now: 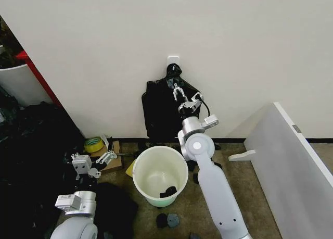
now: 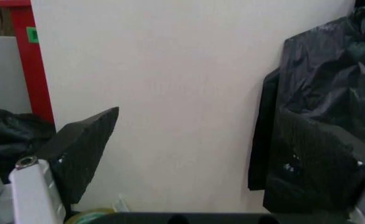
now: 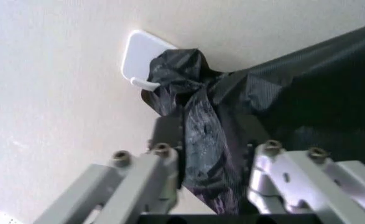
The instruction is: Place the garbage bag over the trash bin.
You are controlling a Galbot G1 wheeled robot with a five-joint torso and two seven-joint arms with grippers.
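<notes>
We see smooth white arm shells, a round grey joint cap, silver metal fingers (image 3: 151,182) with round screw heads, and black padded fingertips (image 2: 86,149).

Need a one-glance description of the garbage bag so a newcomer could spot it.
Find the white wall hook above the round white trash bin. The garbage bag hangs from it, its bunched neck between the fingers of the right gripper. It is crinkled and glossy, unlike the small black scraps on the floor.

Your head camera looks down at the wall (image 1: 104,51) from afar; both wrist cameras face it closely, sharing the garbage bag (image 1: 161,111) hanging there.
</notes>
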